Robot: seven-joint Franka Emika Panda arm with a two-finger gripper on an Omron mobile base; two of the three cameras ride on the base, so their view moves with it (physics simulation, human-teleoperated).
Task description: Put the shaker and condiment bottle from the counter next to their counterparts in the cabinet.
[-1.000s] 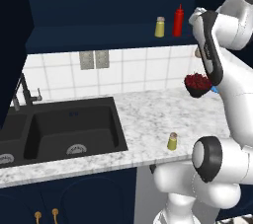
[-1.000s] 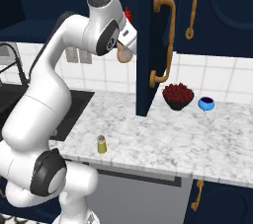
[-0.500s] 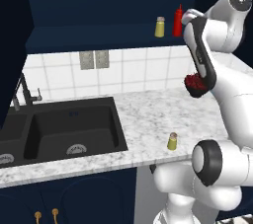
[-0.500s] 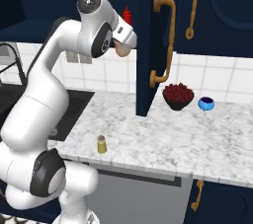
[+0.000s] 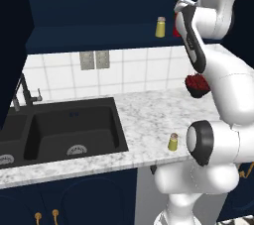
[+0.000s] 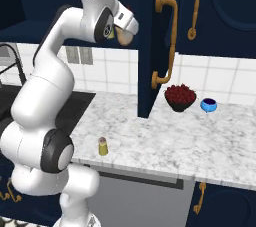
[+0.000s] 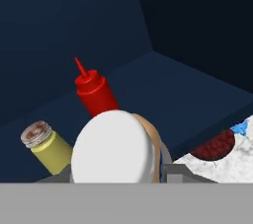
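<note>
I am looking at a rendered kitchen with a white-grey speckled marble surface and a black inset sink to its left. My white arm reaches up into the dark navy-blue wall cabinet, whose door hangs open with its brass handle showing in the right base view.

The end effector is closed around the tall slim peach-tan condiment bottle with a white cap. In the hand view the cap faces the camera and the tan body shows along its right edge, so the bottle is carried roughly along the line of sight. I judge it is held this way to slide it in over the shelf edge.

On the cabinet shelf stand the two counterparts: a red squeeze bottle with a pointed nozzle and, to its left in the hand view, a small olive-yellow shaker with a grey cap. The held bottle is just in front of the red one, which is its match, so I take this as lining up the placement beside it. I cannot tell whether it touches the shelf.

The second small olive-yellow shaker stands upright near the front edge of the surface, still to be fetched. A dark bowl of red berries and a small blue bowl sit further back, apart from the job.
</note>
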